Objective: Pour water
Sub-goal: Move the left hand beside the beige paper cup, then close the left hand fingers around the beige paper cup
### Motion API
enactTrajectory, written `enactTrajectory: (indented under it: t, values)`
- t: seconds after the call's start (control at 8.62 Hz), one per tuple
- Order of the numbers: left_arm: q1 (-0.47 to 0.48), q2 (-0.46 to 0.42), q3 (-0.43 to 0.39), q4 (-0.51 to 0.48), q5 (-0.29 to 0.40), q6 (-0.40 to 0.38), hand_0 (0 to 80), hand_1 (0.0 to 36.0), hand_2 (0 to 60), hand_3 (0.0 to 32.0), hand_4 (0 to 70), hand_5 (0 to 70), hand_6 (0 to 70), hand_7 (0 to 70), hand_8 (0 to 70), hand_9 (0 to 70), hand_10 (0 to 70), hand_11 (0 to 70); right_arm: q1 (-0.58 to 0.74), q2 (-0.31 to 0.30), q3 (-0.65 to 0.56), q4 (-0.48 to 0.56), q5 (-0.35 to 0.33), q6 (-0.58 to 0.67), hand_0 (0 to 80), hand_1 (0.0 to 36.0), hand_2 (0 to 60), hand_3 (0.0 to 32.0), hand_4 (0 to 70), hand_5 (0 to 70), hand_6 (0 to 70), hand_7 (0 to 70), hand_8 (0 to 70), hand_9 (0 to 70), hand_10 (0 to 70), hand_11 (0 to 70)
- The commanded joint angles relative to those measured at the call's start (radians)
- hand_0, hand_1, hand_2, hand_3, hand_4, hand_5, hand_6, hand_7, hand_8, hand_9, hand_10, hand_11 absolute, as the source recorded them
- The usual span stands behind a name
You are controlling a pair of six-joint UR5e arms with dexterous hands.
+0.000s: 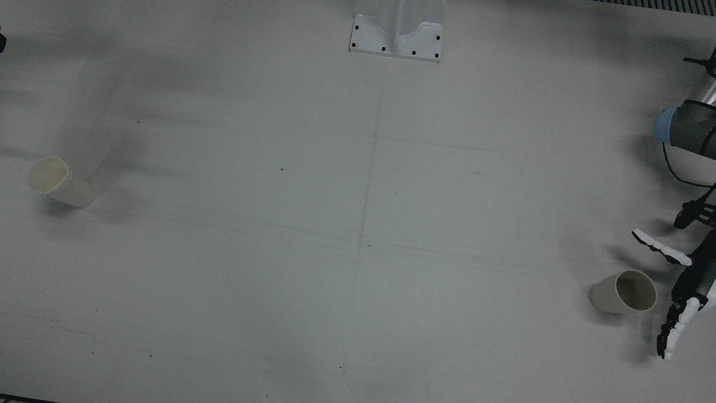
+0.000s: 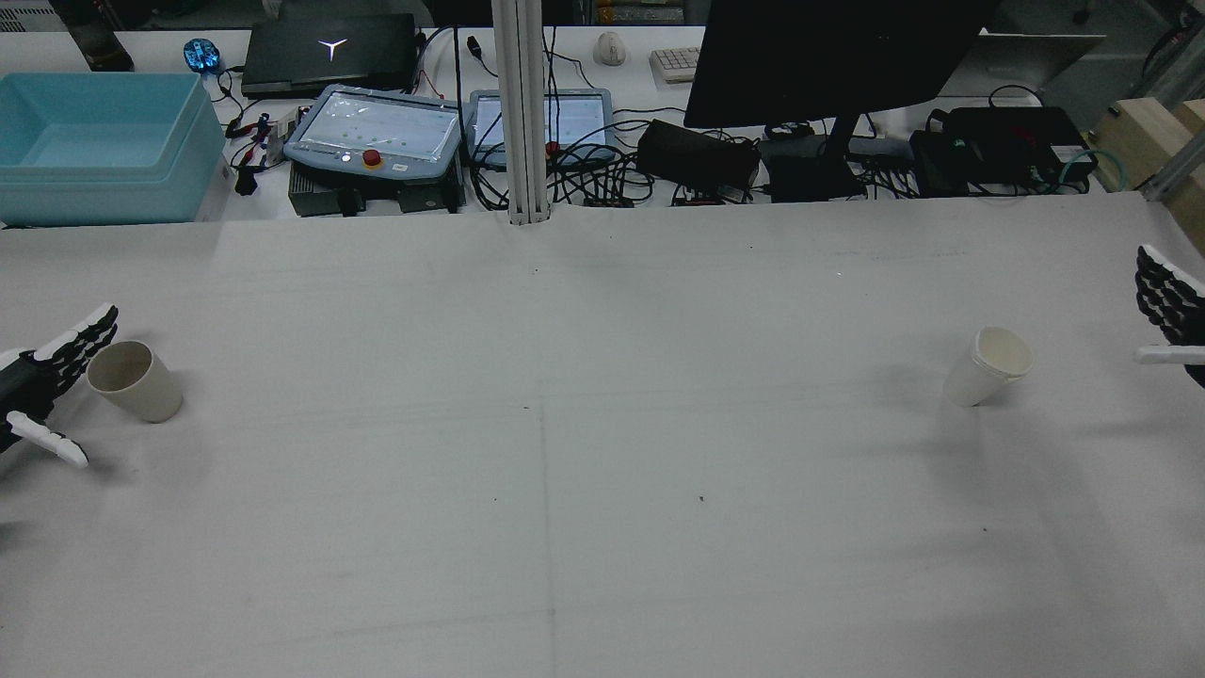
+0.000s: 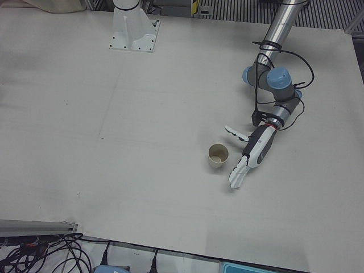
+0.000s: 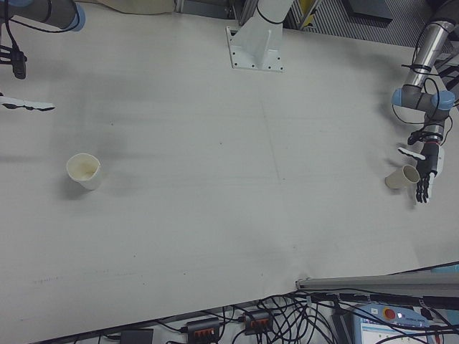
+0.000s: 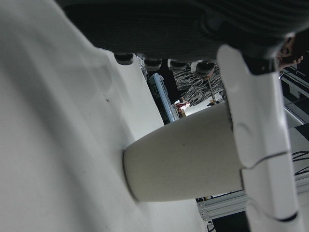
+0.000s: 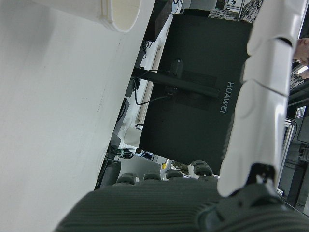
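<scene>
We hold our left hand [image 3: 251, 153] spread beside the beige cup [image 3: 217, 155], grasping nothing; our right hand [image 2: 1170, 306] hangs released near the white cup [image 2: 988, 366] on the worktop [image 2: 602, 490].

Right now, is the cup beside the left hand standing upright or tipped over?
Upright. The cup stands on its base on the table, mouth up, beside the open left hand.

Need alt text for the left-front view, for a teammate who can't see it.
The robot's left hand, black and white, fingers spread, sits open just beside an upright beige paper cup on the pale grey table, not gripping it. The arm's white pedestal stands at the far edge.
</scene>
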Motion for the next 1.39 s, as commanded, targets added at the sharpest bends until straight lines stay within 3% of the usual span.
enactTrajectory:
  t: [0.0,0.81,0.93,1.04,1.16,1.28]
  values:
    - [0.006,-0.037,0.027,0.012,-0.002,0.009,58.9,9.1,0.0,5.2,7.7,0.0,0.0,2.2,2.9,0.0,0.0,0.0,0.001,0.000,-0.002,-0.001,-0.001,-0.002,58.4,20.3,0.0,0.0,0.0,0.0,0.0,0.0,0.0,0.0,0.0,0.0]
    - [0.012,-0.073,0.021,0.049,-0.002,0.007,61.2,10.3,0.0,3.6,9.5,0.0,0.0,3.7,3.1,0.0,0.0,0.0,0.001,0.000,-0.010,0.001,0.001,-0.002,57.1,19.4,0.0,0.0,0.0,0.0,0.0,0.0,0.0,0.0,0.0,0.0]
    - [0.012,-0.080,0.020,0.060,0.001,0.007,62.3,10.9,0.0,0.8,10.9,4.8,0.0,3.8,3.2,0.0,0.0,0.0,0.003,0.000,-0.012,0.002,0.001,-0.002,57.0,19.2,0.0,0.0,0.0,0.0,0.0,0.0,0.0,0.0,0.0,0.0]
    - [0.012,-0.083,0.020,0.065,0.001,0.007,63.0,11.3,0.0,0.0,12.6,10.9,0.0,3.6,3.2,0.0,0.0,0.0,0.003,0.000,-0.012,0.002,0.001,-0.002,56.8,19.1,0.0,0.0,0.0,0.0,0.0,0.0,0.0,0.0,0.0,0.0]
    - [0.012,-0.085,0.018,0.074,-0.002,0.007,74.2,13.9,0.0,0.0,24.5,62.3,0.5,2.7,3.5,0.0,0.0,0.0,0.003,0.000,-0.012,0.002,0.001,-0.002,56.7,19.0,0.0,0.0,0.0,0.0,0.0,0.0,0.0,0.0,0.0,0.0]
    - [0.012,-0.085,0.015,0.086,-0.004,0.006,80.0,15.8,0.0,0.0,31.6,70.0,0.7,2.5,3.7,0.0,0.0,0.2,0.003,0.000,-0.012,0.001,0.001,-0.002,56.8,19.1,0.0,0.0,0.0,0.0,0.0,0.0,0.0,0.0,0.0,0.0]
